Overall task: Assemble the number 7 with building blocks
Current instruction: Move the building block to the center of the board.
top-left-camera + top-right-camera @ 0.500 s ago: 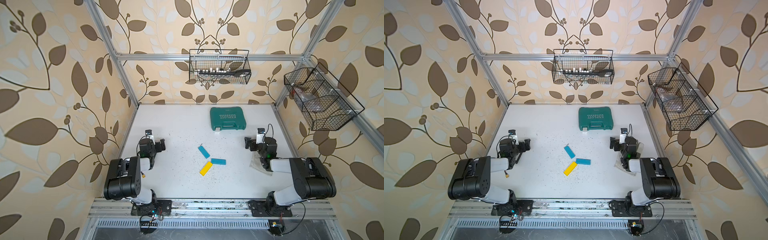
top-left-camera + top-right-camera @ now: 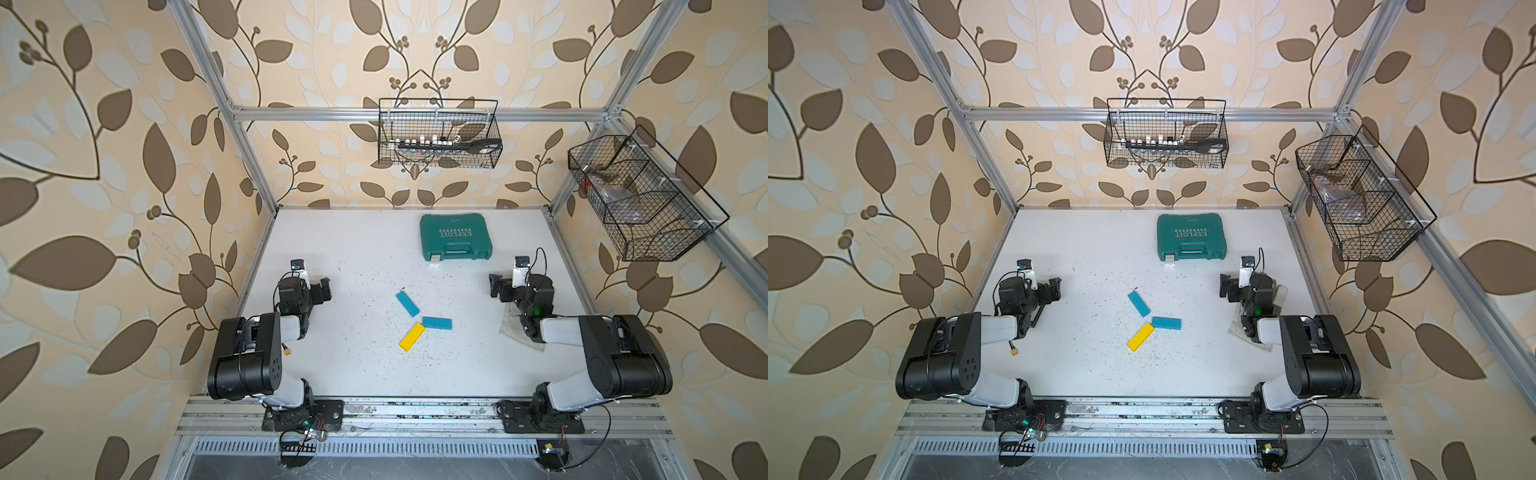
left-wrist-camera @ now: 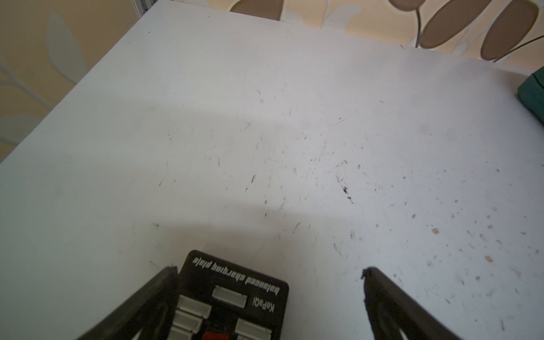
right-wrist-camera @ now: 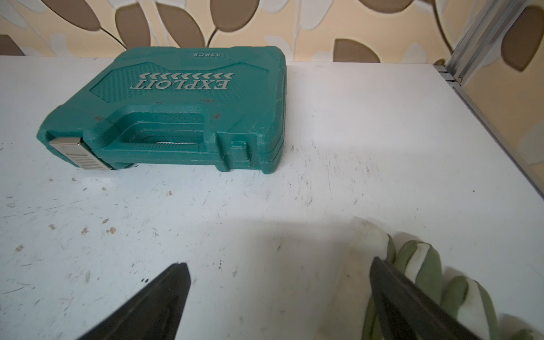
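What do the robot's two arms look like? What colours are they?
The left arm and right arm match: chunky black joints joined by smooth white tubes. The left gripper and right gripper are black, each with two flat, pointed fingers. A small green light glows near each wrist, thin black cables loop beside the wrists, and a yellow plug dangles from the left arm.

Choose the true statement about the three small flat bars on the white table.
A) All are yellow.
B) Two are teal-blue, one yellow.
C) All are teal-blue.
B: a slanted teal-blue flat bar and a level teal-blue flat bar lie beside one yellow flat bar on the white table.
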Motion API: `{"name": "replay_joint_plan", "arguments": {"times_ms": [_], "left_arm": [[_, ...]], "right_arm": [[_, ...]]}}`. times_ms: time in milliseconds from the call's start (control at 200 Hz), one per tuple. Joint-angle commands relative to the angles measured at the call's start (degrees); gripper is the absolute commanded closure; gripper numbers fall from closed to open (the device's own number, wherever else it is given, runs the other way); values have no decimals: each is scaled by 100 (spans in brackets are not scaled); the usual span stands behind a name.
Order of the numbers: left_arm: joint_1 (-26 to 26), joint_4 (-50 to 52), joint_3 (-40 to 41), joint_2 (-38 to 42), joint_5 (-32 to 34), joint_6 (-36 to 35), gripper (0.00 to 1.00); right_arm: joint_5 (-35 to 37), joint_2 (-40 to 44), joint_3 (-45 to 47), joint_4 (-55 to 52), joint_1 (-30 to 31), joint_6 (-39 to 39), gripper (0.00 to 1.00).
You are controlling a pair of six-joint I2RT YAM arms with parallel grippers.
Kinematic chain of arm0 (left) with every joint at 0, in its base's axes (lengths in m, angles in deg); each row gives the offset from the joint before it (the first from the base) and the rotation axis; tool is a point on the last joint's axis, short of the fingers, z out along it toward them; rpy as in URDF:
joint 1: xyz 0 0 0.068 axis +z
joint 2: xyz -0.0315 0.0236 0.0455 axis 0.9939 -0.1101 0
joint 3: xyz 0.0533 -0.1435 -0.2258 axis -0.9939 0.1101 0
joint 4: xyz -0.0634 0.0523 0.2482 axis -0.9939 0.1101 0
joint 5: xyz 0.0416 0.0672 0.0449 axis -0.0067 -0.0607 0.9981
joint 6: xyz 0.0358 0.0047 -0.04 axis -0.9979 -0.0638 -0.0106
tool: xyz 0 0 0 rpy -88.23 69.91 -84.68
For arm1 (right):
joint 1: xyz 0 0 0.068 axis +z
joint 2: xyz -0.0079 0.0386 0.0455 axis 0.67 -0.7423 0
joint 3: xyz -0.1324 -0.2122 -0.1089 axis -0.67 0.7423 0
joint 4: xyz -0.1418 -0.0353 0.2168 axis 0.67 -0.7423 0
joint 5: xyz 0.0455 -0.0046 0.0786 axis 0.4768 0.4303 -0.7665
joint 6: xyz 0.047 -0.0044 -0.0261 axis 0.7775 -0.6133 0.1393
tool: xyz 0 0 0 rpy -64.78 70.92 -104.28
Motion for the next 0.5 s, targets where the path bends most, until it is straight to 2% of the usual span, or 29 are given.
{"name": "replay_joint_plan", "arguments": {"times_ms": [0,435,495], "left_arm": [[16,-162,-127,-14,-65,-100,1],[17,-171,-116,2,-55,-93,1],[9,4,-208,59,140,-19,1]], "right_arm": [[-11,51,-104,-14,29,-44,1],[-2,57,-94,-13,33,-45,0],[6,63,-94,-8,32,-45,1]]}}
